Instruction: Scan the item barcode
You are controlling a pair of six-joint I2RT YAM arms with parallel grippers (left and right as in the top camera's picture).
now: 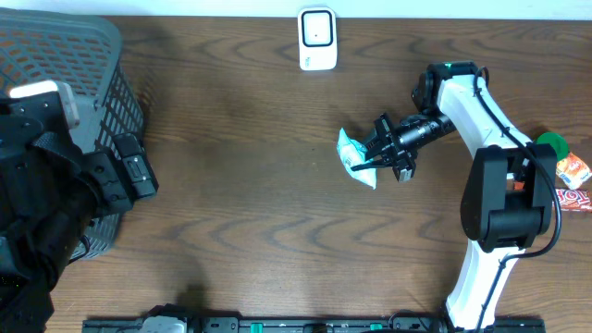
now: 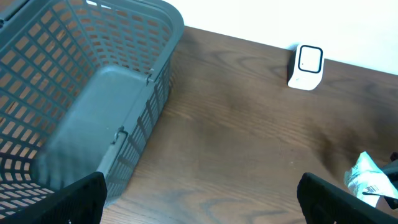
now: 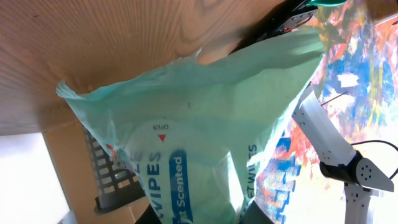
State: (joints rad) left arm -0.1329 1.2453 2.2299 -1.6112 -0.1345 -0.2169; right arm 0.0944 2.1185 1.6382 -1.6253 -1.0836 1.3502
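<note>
The item is a pale green wipes packet [image 1: 356, 157], held tilted well above the wooden table [image 1: 240, 203] at centre right. My right gripper [image 1: 377, 154] is shut on the packet's right end. In the right wrist view the packet [image 3: 205, 118] fills the frame, and the dark fingertips [image 3: 152, 216] show at the bottom edge. The white scanner [image 1: 316, 39] stands at the table's far edge, up and left of the packet. From the left wrist I see the packet [image 2: 367, 177] at the right edge and the scanner [image 2: 306, 65]. My left gripper [image 2: 202, 202] is open and holds nothing.
A grey mesh basket [image 1: 102, 83] takes up the far left, with my left arm [image 1: 55, 185] over it. A green object [image 1: 552, 142] and two orange-red packets [image 1: 573, 171] lie at the right edge beside the right arm's base.
</note>
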